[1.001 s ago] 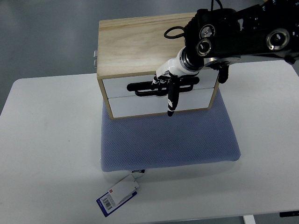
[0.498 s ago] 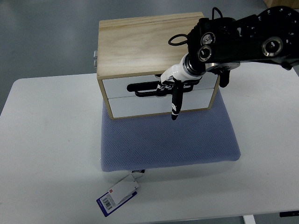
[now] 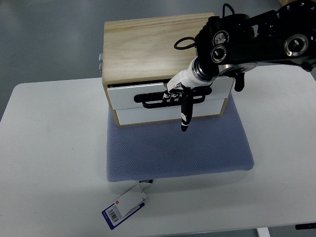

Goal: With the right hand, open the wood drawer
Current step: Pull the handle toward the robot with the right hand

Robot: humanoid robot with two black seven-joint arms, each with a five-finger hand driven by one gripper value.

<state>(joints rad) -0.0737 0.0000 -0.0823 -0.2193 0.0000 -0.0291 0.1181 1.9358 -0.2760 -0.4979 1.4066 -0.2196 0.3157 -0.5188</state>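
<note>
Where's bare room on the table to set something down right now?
Free: white table left of the blue cushion, and the strip right of it. Front edge has only a barcode tag. Crowded: drawer front, where the right hand grips the black handle.

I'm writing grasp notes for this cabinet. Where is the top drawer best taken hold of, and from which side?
Judging by its shape, grip the top drawer by its black slot handle from the front. The long horizontal opening lets fingers hook in, as the right hand does.
</note>
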